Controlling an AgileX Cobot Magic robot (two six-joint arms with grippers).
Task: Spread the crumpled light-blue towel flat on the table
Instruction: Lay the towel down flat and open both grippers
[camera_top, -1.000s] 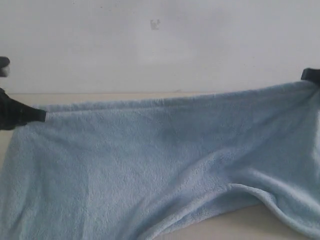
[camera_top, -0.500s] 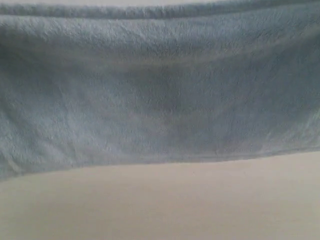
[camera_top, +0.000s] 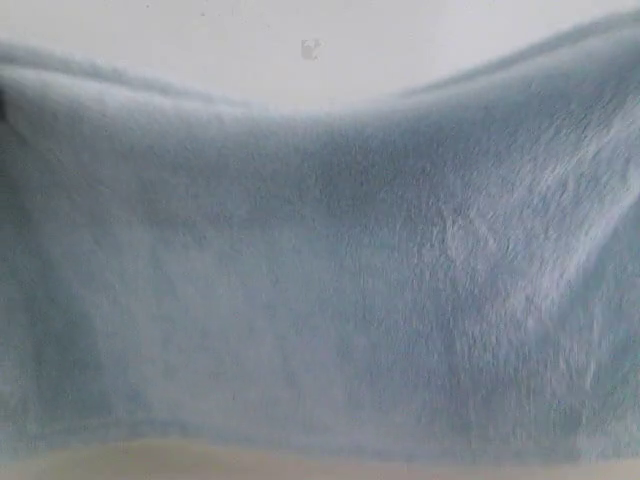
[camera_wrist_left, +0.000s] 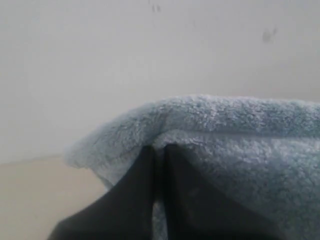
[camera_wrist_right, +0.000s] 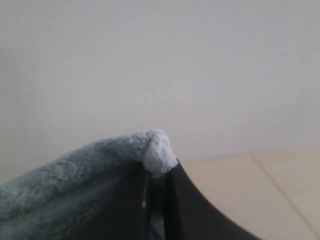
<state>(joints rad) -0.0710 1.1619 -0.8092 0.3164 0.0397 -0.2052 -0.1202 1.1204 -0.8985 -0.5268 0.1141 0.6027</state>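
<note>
The light-blue towel (camera_top: 320, 280) hangs stretched wide in the air and fills most of the exterior view, its top edge sagging in the middle. Only a thin strip of the beige table (camera_top: 200, 462) shows below its lower hem. In the left wrist view my left gripper (camera_wrist_left: 160, 150) is shut on a corner of the towel (camera_wrist_left: 225, 125), cloth pinched between its black fingers (camera_wrist_left: 132, 195). My right gripper (camera_wrist_right: 159, 175) is likewise shut on the opposite corner of the towel (camera_wrist_right: 75, 175), a fluffy tip (camera_wrist_right: 159, 152) poking past the jaws. Only a dark sliver of the left gripper shows in the exterior view.
A plain white wall (camera_top: 300, 40) stands behind the towel. Bare beige tabletop (camera_wrist_right: 250, 185) lies beyond the right gripper, and more of it (camera_wrist_left: 35, 195) beside the left one.
The towel was first held stretched with its lower part bunched on the table. It has since swung up into the air close to the camera, now hanging as a smoother sheet.
</note>
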